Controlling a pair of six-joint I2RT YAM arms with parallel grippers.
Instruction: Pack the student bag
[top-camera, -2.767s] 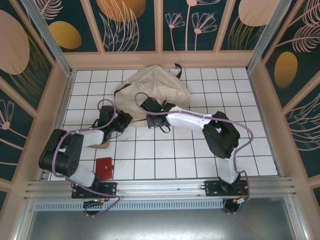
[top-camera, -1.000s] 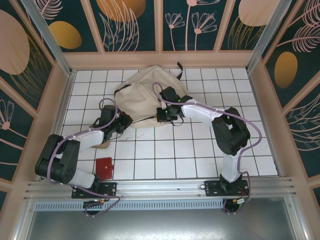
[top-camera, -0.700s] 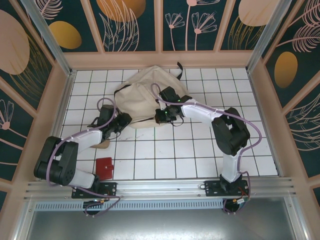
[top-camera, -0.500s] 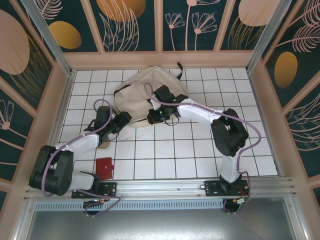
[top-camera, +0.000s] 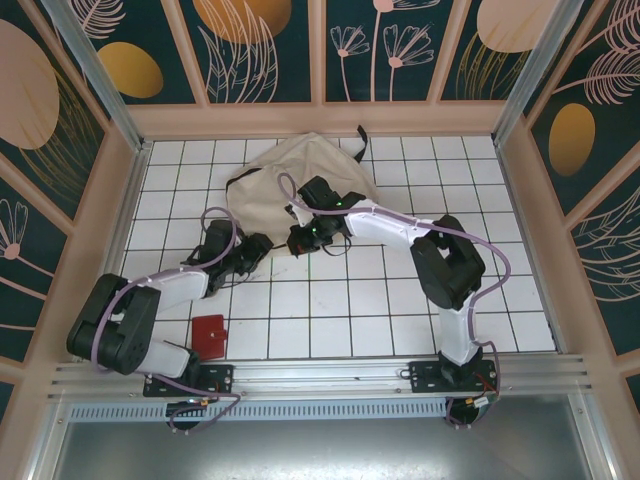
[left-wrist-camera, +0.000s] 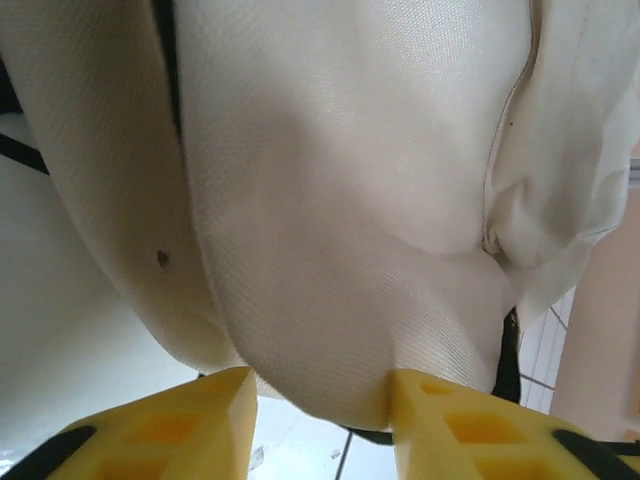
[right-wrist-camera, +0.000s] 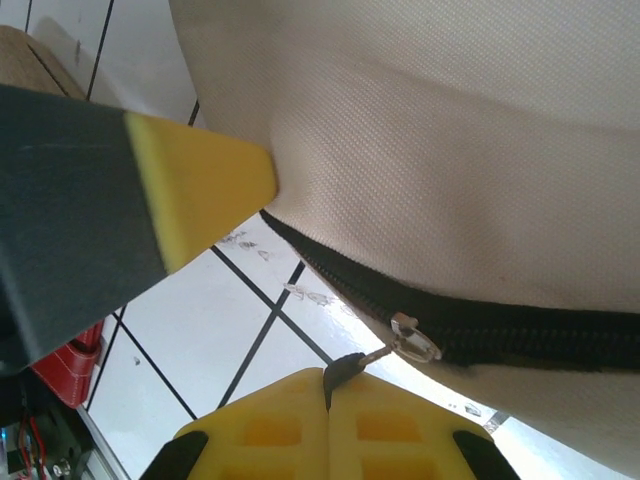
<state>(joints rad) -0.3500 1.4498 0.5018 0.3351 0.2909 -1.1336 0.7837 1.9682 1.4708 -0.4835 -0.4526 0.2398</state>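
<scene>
Holding: the right tool (right-wrist-camera: 328, 385) is closed tight on the black zipper pull (right-wrist-camera: 347, 368).
Other arm: the left tool (left-wrist-camera: 320, 385) is half closed and seems to pinch a fold of cloth between its fingers.
Where: the student bag (top-camera: 300, 165) lies slumped on the tiled desk (top-camera: 400, 300), far middle, slightly left.
Handling: soft, light and floppy, so likely to bunch and drag.
Hold: the zipper pull, with the near hem braced.

We see a white tiled table (top-camera: 400, 300) with dark grid lines. On it the beige student bag (top-camera: 255, 195) lies toward the far side, and a small red flat item (top-camera: 209, 335) lies near the front left edge.
</scene>
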